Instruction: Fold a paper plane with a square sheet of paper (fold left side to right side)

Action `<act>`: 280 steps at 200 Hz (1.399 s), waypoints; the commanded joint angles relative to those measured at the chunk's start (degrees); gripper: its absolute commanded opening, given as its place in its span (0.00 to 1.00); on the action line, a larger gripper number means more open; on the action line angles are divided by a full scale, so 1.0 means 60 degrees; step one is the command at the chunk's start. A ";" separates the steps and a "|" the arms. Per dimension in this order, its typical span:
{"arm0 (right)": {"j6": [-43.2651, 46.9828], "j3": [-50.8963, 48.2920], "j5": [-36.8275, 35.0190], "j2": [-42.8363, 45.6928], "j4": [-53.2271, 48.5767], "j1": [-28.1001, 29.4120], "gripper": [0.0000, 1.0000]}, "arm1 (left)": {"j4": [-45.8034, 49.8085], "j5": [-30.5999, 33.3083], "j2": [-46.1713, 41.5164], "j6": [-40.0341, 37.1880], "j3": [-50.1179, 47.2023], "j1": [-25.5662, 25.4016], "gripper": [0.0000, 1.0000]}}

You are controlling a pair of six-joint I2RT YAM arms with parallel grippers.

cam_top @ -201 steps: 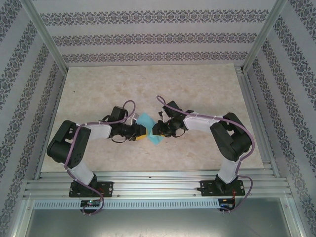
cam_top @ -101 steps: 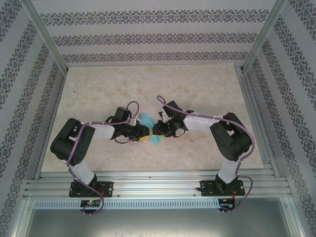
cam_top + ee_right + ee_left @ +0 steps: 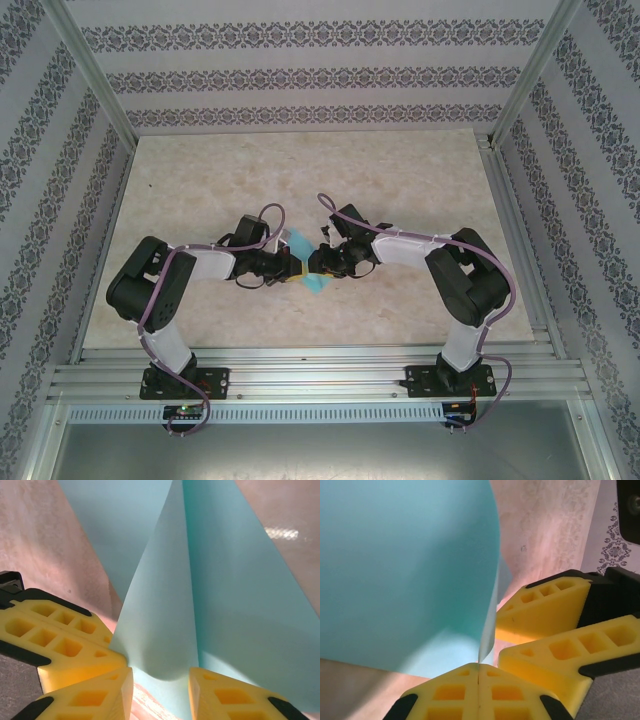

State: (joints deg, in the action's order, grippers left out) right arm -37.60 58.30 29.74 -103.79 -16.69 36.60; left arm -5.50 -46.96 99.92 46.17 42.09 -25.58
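Left gripper [image 3: 478, 669] now closed, pinching square sheet of paper [image 3: 405, 570] edge; right gripper [image 3: 161, 677] part-open, astride raised fold

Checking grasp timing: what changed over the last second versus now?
The left hand slid right toward the right hand and closed on an edge of the square sheet of paper. From above, less of the sheet shows between the two hands. The right hand stayed where it was, jaws apart around the raised sheet.
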 commanded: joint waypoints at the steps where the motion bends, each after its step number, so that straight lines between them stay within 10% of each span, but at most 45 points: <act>1: 0.0164 -0.0080 0.0062 0.0387 -0.0053 -0.0124 0.37 | 0.0665 0.0262 -0.0158 -0.0602 0.0295 -0.0029 0.01; 280: 0.0573 -0.0010 -0.1136 -0.0456 -0.1247 -0.0028 0.24 | 0.2232 0.0601 0.0525 -0.2053 0.1020 0.0650 0.00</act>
State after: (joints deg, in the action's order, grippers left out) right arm -35.86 57.49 25.15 -104.71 -21.96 35.64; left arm 6.74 -44.21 102.06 35.99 47.13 -22.46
